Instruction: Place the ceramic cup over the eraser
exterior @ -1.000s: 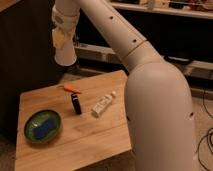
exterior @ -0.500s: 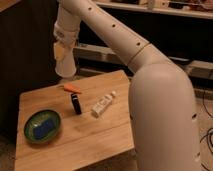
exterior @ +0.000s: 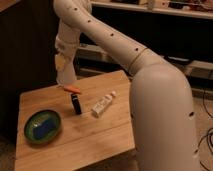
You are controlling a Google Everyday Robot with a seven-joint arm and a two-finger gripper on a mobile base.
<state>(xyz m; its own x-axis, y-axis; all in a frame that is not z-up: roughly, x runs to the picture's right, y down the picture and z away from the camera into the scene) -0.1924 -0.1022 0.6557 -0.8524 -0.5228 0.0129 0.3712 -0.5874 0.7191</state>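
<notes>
My gripper [exterior: 64, 69] hangs at the end of the white arm over the back left part of the wooden table [exterior: 100, 140]. It is shut on the ceramic cup [exterior: 67, 76], a small white tapered shape held well above the table. The eraser [exterior: 76, 103], a narrow black block, stands upright on the table, nearer the front and a little right of the cup. The cup is apart from the eraser.
An orange marker-like thing [exterior: 71, 89] lies below the cup, behind the eraser. A white labelled tube [exterior: 102, 106] lies right of the eraser. A green bowl [exterior: 31, 136] with a flat blue block [exterior: 44, 128] sits at the front left. The robot's white body [exterior: 165, 120] fills the right.
The gripper has come down with the cup, but is still well above the back left part of the table. The things on the table have not moved.
</notes>
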